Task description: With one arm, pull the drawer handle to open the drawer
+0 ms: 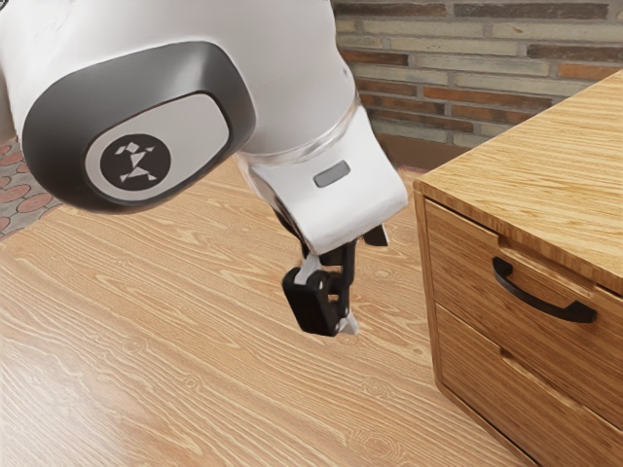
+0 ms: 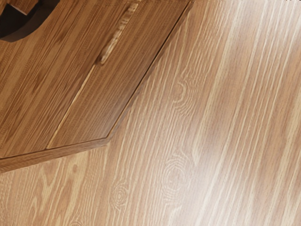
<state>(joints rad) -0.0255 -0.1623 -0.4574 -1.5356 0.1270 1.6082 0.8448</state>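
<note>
Light wood-grain floor (image 1: 146, 370) covers the near ground and runs back under the arm.

Above it, near mid-scene, hangs the gripper (image 1: 331, 326), pointing down. The two black fingers (image 1: 311, 304) stand a little apart with nothing between them, so the gripper is empty and unclosed. The gap looks narrow from this side angle.

To the exterior view's right stands the wooden cabinet (image 1: 555, 165), with two drawer fronts stacked. The top drawer (image 1: 467, 248) carries the black drawer handle (image 1: 540, 292), a curved bar mounted across its front. The lower drawer (image 1: 516, 389) sits directly beneath it. The top drawer's front lies flush with the cabinet face, so I judge it fully shut.

The handle is well apart from the gripper, further to the exterior view's right and at roughly the same height. No contact.

In the wrist view, the cabinet front with its seam lines lies ahead of the hand. A dark curved shape at the corner is probably the drawer handle (image 2: 21, 23), off to the side of the hand's axis and not lined up with it.

At the far side is a brick wall (image 1: 467, 68).

Progress: nothing done yet. Still to do, by my reading: travel to the handle, turn the hand to face the drawer front, straddle the bar, close on it, then pull straight out from the cabinet.
</note>
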